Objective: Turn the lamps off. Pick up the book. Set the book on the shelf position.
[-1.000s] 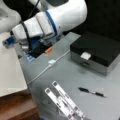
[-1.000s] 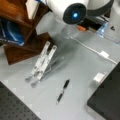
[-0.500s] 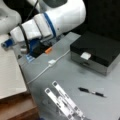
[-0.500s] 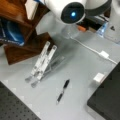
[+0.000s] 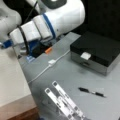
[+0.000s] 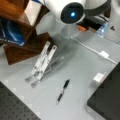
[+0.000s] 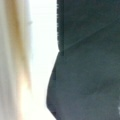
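Gripper's mostly hidden: the arm (image 5: pixel 45 27) runs off a front view's left, toward the shelf position (image 6: pixel 23 51), so I can't tell if it's open or closed. The book (image 7: pixel 42 50) fills the wrist view up close, with 1 binding edge running top to bottom.

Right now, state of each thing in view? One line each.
gripper: cannot tell if open or closed, mostly hidden by the arm.
black box: closed, flat on the table.
pen: lying loose on the table, untouched.
folding stand: collapsed, lying flat.
white cable: lying across the table.
wooden shelf: standing at a front view's left, blue item inside.
book: cannot tell.
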You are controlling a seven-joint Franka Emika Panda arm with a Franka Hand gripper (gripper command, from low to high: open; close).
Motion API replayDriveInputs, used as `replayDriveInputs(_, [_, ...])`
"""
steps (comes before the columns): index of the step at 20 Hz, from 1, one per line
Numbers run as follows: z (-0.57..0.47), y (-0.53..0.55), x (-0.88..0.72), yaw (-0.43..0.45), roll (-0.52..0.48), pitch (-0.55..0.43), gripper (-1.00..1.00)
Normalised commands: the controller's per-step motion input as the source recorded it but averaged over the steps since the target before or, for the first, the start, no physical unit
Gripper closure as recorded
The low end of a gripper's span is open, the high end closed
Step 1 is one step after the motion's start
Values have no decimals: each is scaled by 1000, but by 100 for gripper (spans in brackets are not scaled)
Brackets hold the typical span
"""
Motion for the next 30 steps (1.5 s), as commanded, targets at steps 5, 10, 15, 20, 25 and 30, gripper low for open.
replayDriveInputs(5, [9,45,-229,126,100,-94,-100])
replayDriveInputs(10, [87,118,-196,14,219,-127,-100])
replayDriveInputs(15, [154,211,-85,-147,412,-189,-100])
replayDriveInputs(20, [166,316,113,-279,554,-230,-100])
replayDriveInputs(25, [104,330,246,-310,470,-153,-100])
replayDriveInputs(30, [-39,414,290,-340,331,-88,-100])
